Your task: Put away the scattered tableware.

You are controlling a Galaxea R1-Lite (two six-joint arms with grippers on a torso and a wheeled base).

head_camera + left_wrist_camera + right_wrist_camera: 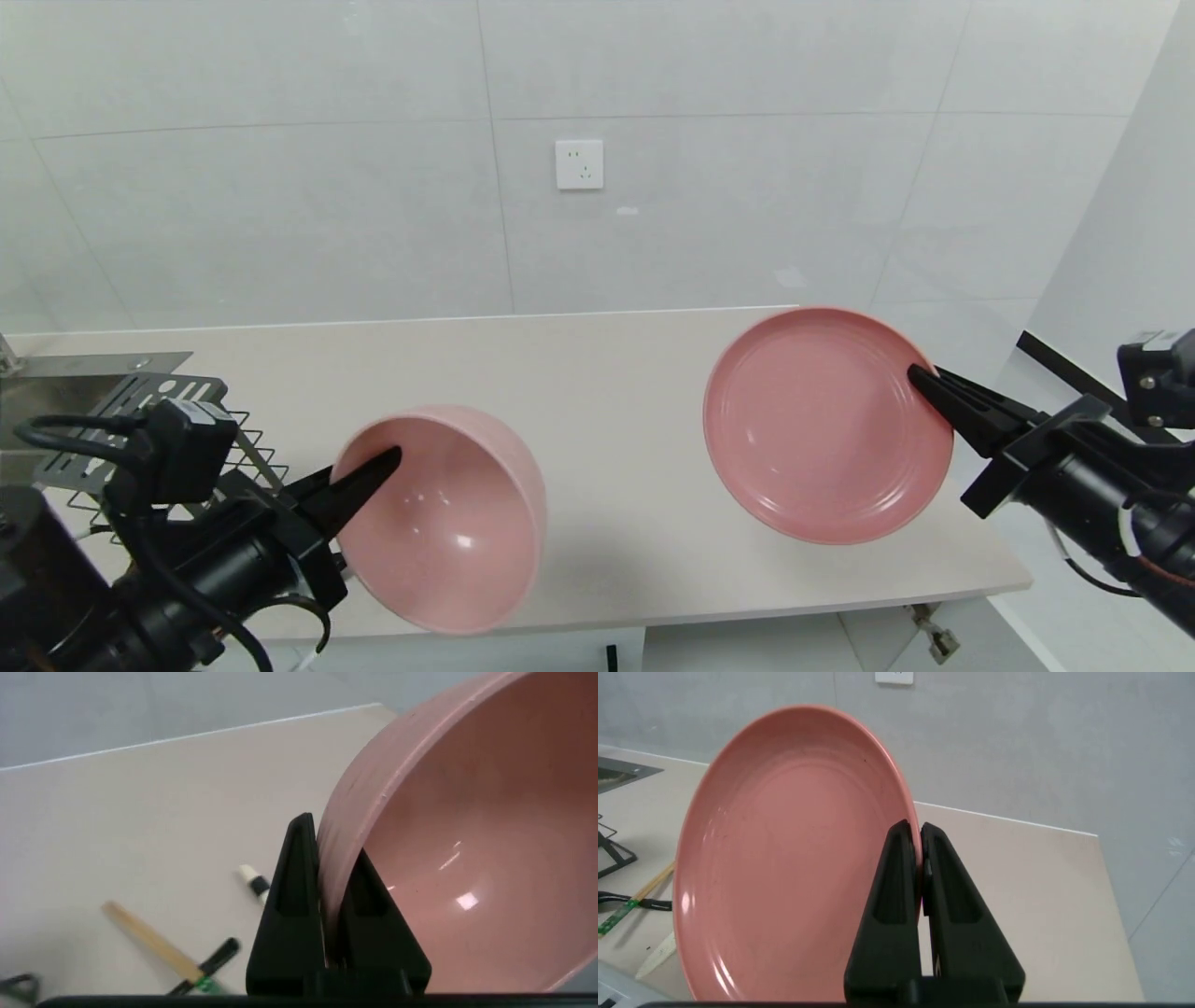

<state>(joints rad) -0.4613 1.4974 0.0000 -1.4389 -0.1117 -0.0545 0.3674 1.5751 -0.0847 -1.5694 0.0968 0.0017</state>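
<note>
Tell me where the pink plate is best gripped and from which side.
By its thin rim, edge-on from the robot's right, as the right claw pinches the pink plate: one finger on the inner face, one behind. The plate is wide and shallow, so only the rim fits between the fingers.

Head cam: high, looks fwd & down over counter [607, 392]. L wrist cam: close behind left gripper [327, 845], shares bowl [467, 812] w/ head. R wrist cam: close behind right gripper [917, 833], shares plate [785, 859].

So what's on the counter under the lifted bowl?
A wooden stick, a black-green handle and a white-tipped piece lie there; the bowl hides the counter beyond.
</note>
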